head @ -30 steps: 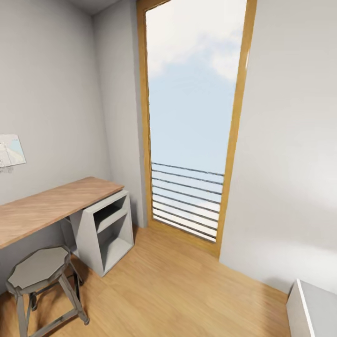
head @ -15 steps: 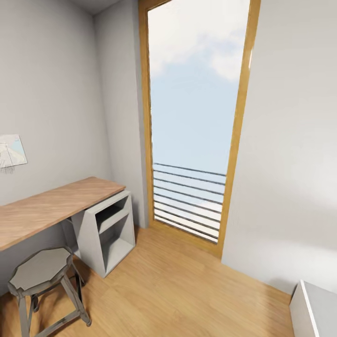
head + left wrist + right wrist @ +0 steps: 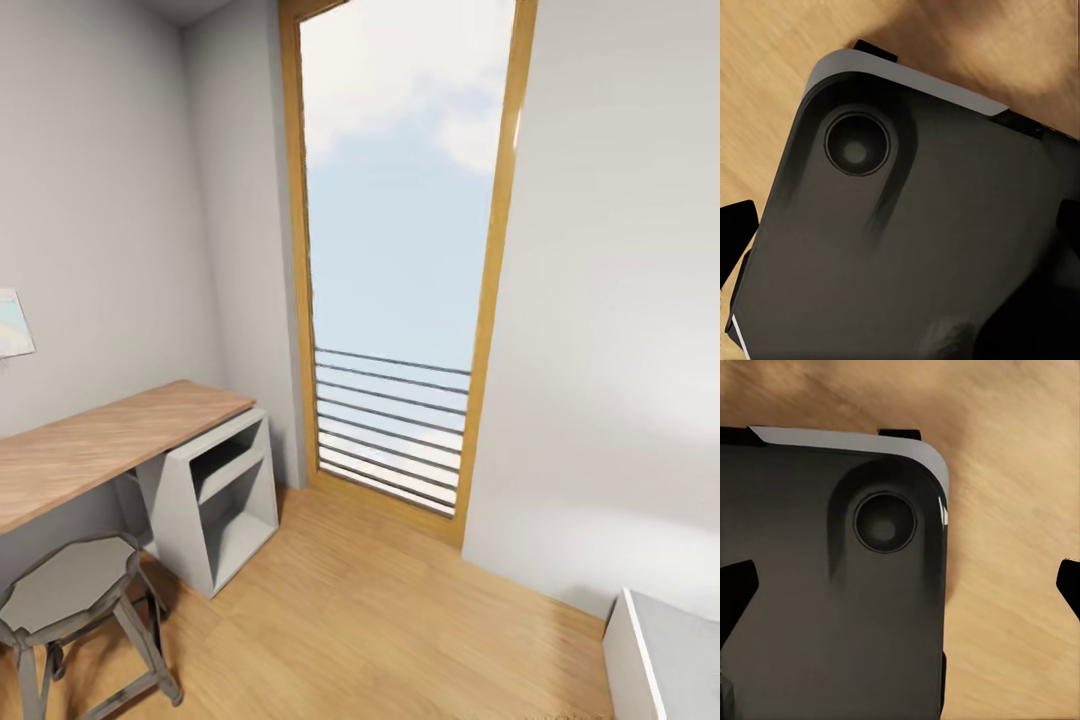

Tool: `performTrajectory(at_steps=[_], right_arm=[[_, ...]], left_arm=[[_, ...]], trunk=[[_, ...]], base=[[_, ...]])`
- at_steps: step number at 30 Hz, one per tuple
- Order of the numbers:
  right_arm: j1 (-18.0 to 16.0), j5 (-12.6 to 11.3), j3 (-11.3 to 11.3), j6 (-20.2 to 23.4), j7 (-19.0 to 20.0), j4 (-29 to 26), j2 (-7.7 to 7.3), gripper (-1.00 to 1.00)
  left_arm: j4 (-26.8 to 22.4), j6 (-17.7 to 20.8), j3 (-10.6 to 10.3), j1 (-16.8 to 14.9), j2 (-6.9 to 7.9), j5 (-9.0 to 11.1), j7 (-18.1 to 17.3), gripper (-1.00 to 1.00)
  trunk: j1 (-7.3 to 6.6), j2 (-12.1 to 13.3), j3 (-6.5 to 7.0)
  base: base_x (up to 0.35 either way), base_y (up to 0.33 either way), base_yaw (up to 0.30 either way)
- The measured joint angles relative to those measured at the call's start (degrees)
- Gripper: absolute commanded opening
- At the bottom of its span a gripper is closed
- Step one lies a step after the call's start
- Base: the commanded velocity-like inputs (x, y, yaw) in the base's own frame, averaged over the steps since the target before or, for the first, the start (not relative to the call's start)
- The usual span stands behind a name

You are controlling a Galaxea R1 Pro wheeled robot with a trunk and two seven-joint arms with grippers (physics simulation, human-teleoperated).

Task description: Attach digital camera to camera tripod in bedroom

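Left fingers (image 3: 736, 238): dark tips at the frame edges, spread apart, nothing between them; below, the robot's dark base (image 3: 915, 240) over wood floor. Right fingers (image 3: 736, 592): likewise spread, empty. Bedroom corner: one wood-topped surface (image 3: 100, 445) far left on a grey open-shelved cabinet (image 3: 215, 500), one grey stool (image 3: 65, 600) near it. One tall window (image 3: 400, 260) with railing ahead. Open floor (image 3: 370, 620) centre; white furniture edge (image 3: 655, 655) near right.

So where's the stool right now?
In the head view the grey stool stands at lower left on the wood floor, partly under the wood-topped desk.
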Motion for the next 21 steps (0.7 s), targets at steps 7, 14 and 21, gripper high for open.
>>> performTrajectory(at_steps=[7,14,21], right_arm=[[0.00,0.19,0.31,-0.09,0.02,0.00,0.02,1.00],[0.00,0.25,0.38,-0.11,0.02,0.00,0.02,1.00],[0.00,0.25,0.40,-0.09,0.02,0.00,0.02,1.00]], left_arm=[[0.00,0.00,-0.01,0.00,-0.02,0.29,0.00,1.00],[0.06,0.00,-0.04,0.01,0.00,2.15,-0.02,1.00],[0.08,0.04,-0.07,0.00,0.00,3.80,0.00,1.00]], trunk=[[0.00,0.00,0.00],[0.00,0.00,0.00],[0.00,0.00,0.00]], base=[[0.000,0.000,-0.237],[0.000,0.000,-0.247],[0.000,0.000,-0.249]])
